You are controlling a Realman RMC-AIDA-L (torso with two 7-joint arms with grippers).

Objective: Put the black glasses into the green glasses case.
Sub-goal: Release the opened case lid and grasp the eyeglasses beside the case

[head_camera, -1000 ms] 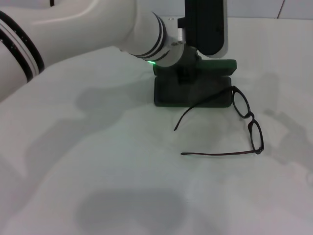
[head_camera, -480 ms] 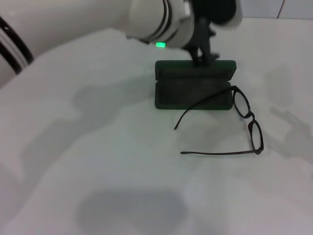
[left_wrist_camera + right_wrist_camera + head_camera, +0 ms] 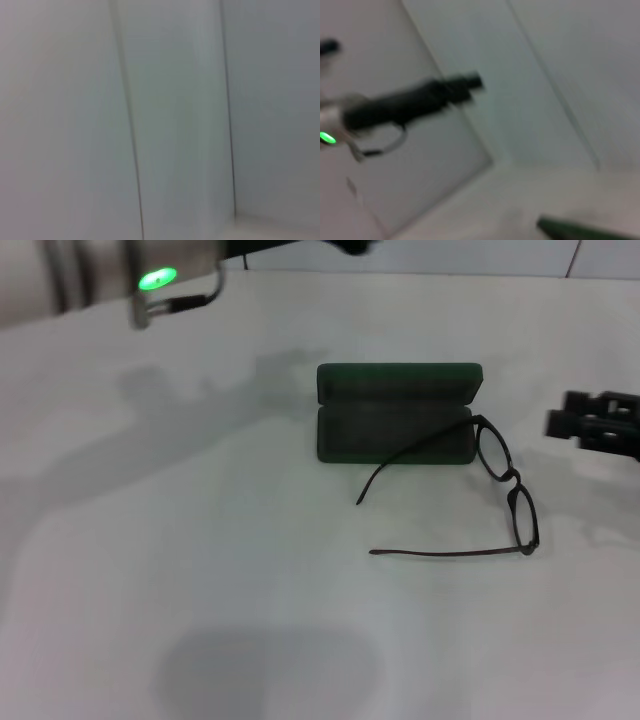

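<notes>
The green glasses case (image 3: pixel 398 381) lies open on the white table at mid-back, lid standing up behind the dark-lined tray. One green corner of it shows in the right wrist view (image 3: pixel 580 231). The black glasses (image 3: pixel 513 478) lie unfolded right of the case, with one temple arm resting across the tray and the other on the table. My right gripper (image 3: pixel 572 427) is at the right edge, just right of the glasses and above the table. My left gripper (image 3: pixel 472 81) is raised high and far from the case, and barely shows at the head view's top edge.
The white table (image 3: pixel 250 570) stretches wide in front and to the left of the case. My left arm's wrist with a green light (image 3: pixel 152 279) is at the top left. The left wrist view shows only pale wall panels.
My left arm has lifted away from the case lid and swung up and to the left. The case now stands open. My right gripper has come into view at the right edge.
</notes>
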